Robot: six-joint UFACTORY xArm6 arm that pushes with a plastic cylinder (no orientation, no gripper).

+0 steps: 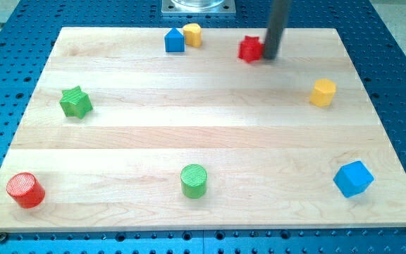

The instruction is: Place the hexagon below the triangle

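Eight blocks on the board [154,127]. Yellow hexagon [323,92] sits at approx. 3 o'clock of the board, near the view's right edge, upright, nothing touching it. Blue triangle [174,40] is at approx. 11-12 o'clock by the top edge, w/ a yellow block [192,34] touching it at its 1 o'clock; that one's shape is unclear. Hexagon is well apart from the triangle, at its 4 o'clock.

My tip [269,58] is at 12-1 o'clock of the board, against the 3 o'clock side of a red block [251,49] (shape unclear). Rod grasps nothing, contact only.

Others: green star [75,102] at 9 o'clock, red cylinder [25,190] at 8, green cylinder [194,180] at 6, blue block [353,178] at 4-5, cube or hexagon, can't tell.
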